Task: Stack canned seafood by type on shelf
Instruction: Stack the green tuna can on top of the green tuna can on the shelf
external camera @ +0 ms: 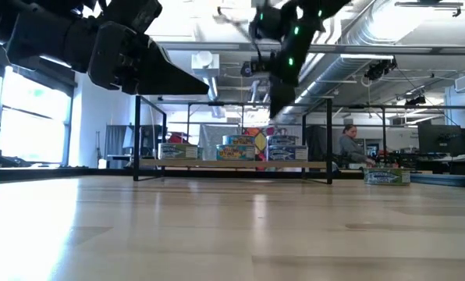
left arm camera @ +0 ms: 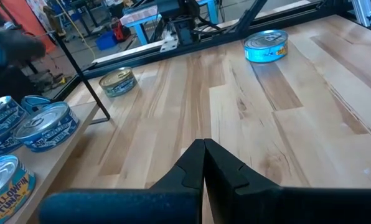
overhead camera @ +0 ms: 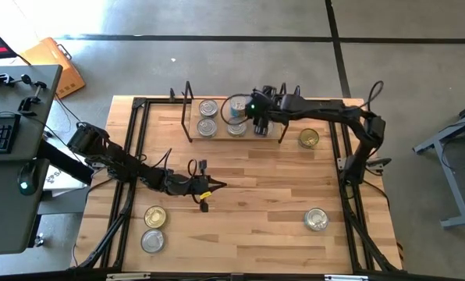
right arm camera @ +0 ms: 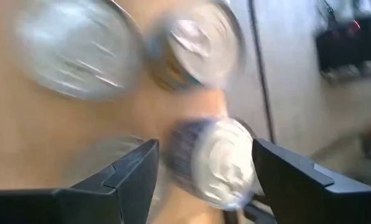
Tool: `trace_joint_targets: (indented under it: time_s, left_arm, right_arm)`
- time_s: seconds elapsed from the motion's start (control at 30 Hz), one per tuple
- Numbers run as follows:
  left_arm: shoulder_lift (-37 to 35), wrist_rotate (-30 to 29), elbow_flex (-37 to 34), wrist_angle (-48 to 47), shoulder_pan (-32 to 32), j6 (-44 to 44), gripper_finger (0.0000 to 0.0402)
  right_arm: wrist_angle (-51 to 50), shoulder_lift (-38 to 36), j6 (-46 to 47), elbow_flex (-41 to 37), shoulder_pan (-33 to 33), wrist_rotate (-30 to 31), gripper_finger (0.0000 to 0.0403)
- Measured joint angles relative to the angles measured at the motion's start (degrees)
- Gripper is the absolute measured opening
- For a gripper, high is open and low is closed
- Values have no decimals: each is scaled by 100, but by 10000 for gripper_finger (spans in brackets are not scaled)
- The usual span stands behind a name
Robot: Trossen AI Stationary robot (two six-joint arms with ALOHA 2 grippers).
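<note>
Right gripper (overhead camera: 257, 123) above the low light-wood, black-wire-framed shelf (overhead camera: 273, 137) — fingers spread over a short silver-topped tin (right arm camera: 220, 158), apparently just set among shelved tins (overhead camera: 208, 117). Left gripper (overhead camera: 209, 187), pressed together, waits mid-table. Loose tins (overhead camera: 316, 219) — not yet sorted.

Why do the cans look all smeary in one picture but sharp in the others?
Right wrist view: the cans smear beyond the open right pincer, so that camera looks to be moving. Left wrist view: can labels are sharp. Low view: bright windows behind, and an arm looks dark against them.
</note>
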Motion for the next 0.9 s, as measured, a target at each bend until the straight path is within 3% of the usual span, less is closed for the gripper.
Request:
trace_joint_targets:
  time_s: [0.1, 0.23, 0.47, 0.73, 0.9]
  left_arm:
    - [2, -2, 0, -7, -25, -79, 0]
    - [2, -2, 0, -41, -96, -127, 1]
    - [2, -2, 2, -22, -224, -138, 1]
    - [2, -2, 2, 273, -211, -167, 1]
    - [2, -1, 2, 662, -232, -419, 1]
  right_arm:
    - [163, -216, 222, -76, 462, -379, 251]
    - [392, -595, 740, -543, 1226, -442, 251]
    - [1357, -1448, 2216, -2346, 3003, -296, 252]
    - [1702, -2358, 4678, -3694, 5075, 1328, 252]
    - [1610, -2675, 4759, -3914, 5636, 2155, 252]
